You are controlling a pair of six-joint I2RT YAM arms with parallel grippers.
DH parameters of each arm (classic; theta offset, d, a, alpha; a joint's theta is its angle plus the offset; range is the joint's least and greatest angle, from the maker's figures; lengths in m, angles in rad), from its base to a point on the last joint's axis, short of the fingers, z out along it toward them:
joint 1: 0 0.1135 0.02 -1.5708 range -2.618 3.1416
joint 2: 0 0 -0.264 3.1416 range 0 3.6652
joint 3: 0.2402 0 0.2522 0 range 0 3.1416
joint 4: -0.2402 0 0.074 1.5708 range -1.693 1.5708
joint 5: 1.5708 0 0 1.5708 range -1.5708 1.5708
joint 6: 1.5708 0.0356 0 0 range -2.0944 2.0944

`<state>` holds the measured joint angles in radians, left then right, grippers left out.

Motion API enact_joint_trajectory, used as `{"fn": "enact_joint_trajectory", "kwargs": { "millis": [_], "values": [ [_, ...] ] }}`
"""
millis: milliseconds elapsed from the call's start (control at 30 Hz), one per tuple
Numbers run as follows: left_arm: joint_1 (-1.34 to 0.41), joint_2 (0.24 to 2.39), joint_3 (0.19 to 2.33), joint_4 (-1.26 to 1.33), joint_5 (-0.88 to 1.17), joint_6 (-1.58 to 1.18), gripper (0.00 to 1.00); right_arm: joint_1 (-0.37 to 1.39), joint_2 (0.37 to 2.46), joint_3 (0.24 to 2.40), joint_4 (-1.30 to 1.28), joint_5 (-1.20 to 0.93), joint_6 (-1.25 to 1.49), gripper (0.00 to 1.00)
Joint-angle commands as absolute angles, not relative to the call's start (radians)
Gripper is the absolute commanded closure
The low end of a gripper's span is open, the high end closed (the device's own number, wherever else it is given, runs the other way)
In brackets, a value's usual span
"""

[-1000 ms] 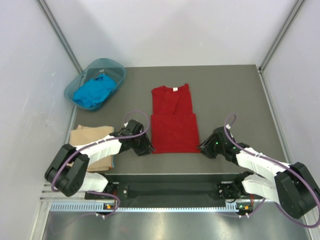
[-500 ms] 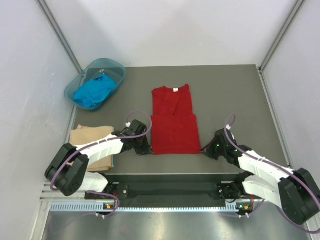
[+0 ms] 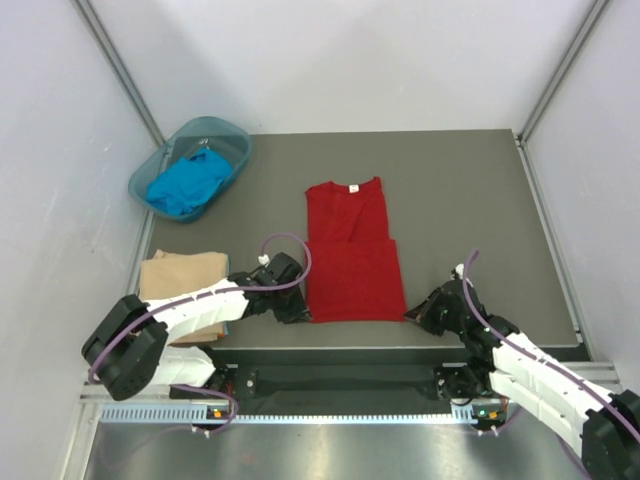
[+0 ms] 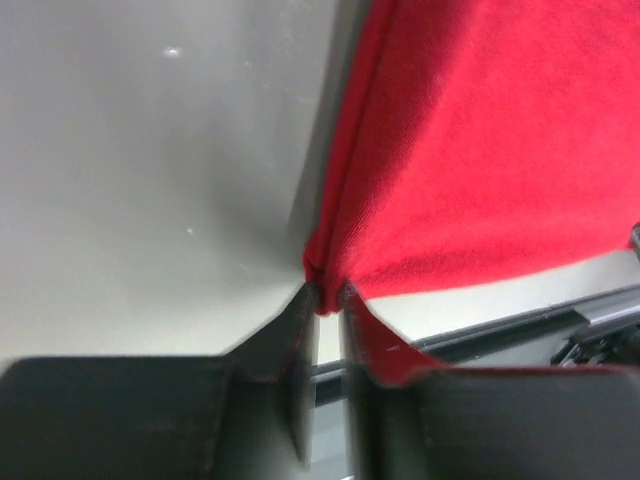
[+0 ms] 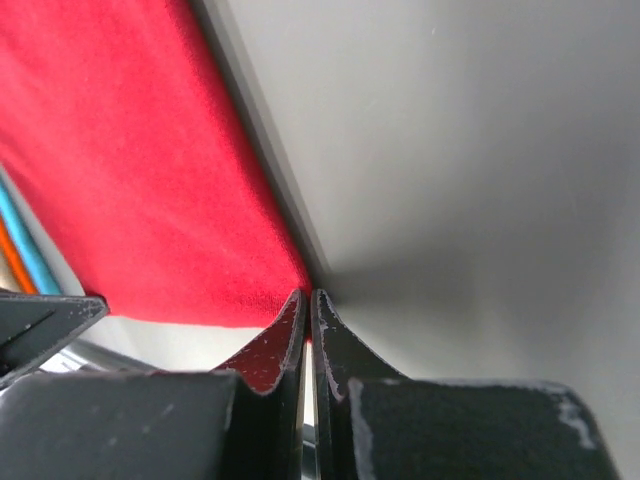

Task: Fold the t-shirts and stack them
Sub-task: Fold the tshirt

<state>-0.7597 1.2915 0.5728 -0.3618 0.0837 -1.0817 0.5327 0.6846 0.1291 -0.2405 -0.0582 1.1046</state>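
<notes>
Deep red cloth t-shirt (image 3: 352,255) lies flat mid grey desk (image 3: 470,200), collar far, hem near. Left end effector (image 3: 298,312) at its near-left corner, right end effector (image 3: 415,316) at near-right. Folded tan cloth t-shirt (image 3: 180,280) to its left. Translucent teal plastic basin (image 3: 235,140) far-left, bright blue cloth t-shirt (image 3: 188,182) inside.

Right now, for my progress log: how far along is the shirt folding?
Done: the tan shirt lies folded at the left. In hand: the red shirt, sleeves folded in, both arms' jaws pinching its near corners. Left: the blue shirt, crumpled in the basin.
</notes>
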Motion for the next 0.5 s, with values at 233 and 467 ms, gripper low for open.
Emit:
{"fn": "enact_joint_trajectory", "kwargs": {
  "millis": [233,467],
  "values": [
    [-0.850,1.155,0.555,-0.434,-0.060,-1.230,0.57,0.569,0.539,0.081,-0.345,-0.041,1.161,1.00],
    [-0.893,1.181,0.480,-0.299,-0.069,-1.356,0.54,0.571,0.535,0.071,-0.341,-0.057,1.163,1.00]
  ]
}}
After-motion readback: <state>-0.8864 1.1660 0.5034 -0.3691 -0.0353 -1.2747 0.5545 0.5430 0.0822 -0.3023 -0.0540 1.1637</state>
